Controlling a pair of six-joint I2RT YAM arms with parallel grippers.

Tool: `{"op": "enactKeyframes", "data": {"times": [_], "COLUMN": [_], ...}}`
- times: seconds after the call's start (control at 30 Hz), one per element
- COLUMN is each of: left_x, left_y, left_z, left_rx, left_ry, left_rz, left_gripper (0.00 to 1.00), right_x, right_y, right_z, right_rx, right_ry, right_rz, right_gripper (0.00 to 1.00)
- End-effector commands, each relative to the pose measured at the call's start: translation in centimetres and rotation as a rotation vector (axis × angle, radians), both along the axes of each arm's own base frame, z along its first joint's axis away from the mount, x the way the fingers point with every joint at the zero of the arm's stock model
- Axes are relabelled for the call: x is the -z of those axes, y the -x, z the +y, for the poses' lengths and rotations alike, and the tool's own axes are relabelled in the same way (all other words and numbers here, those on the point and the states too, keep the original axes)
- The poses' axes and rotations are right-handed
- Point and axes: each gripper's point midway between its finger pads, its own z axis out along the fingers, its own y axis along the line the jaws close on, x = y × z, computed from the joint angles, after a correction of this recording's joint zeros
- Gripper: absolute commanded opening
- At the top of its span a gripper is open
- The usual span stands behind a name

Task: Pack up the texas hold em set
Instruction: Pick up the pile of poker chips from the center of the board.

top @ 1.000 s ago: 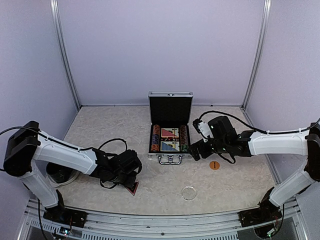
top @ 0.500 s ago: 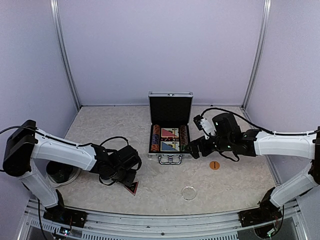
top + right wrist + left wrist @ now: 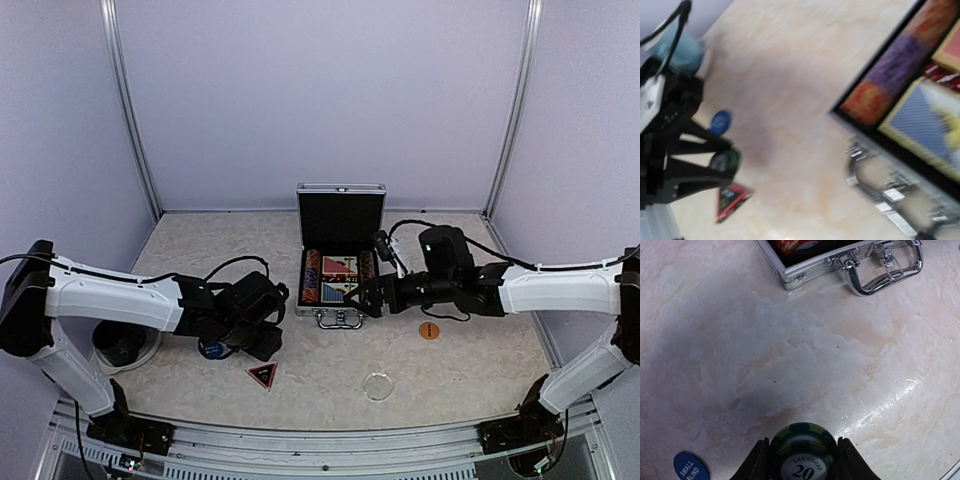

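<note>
Left hand (image 3: 802,463) lifted off triangle marker (image 3: 262,376), wrist view shows green chips (image 3: 802,444) gripped

Left arm (image 3: 110,300) extended low, left gripper (image 3: 802,463) clamped on a green chip stack (image 3: 802,439); right arm (image 3: 550,285) stretched inward, right gripper (image 3: 366,297) spread wide.

The silver case (image 3: 341,215) stands open in the middle, lid up. Two card decks (image 3: 339,291) and chip rows (image 3: 311,278) lie inside. The orange button (image 3: 429,330) lies at its lower right. The blue button (image 3: 210,349) and dark triangle (image 3: 262,375) lie lower left. Some green chips (image 3: 802,455) marked 20 are held off the table.
</note>
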Motion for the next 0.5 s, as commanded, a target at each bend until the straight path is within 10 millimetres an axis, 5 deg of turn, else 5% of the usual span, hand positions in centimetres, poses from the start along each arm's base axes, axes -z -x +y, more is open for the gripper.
{"op": "enactKeyframes", "data": {"times": [0.0, 0.47], "left_x": [-3.0, -6.4], "left_y": [0.5, 3.3], "left_z": [-2.2, -4.8], "left_rx": [0.089, 0.224], "left_ry": [0.071, 0.171], "left_rz": [-0.037, -0.054], "left_gripper": [0.27, 0.26], "right_x": [0.4, 1.6], "right_y": [2.0, 2.9], "right_z": [3.4, 7.3], "right_rx": [-0.098, -0.178], "right_ry": [-0.088, -0.287], "right_rz": [0.114, 0.342], "right_gripper": [0.99, 0.99]}}
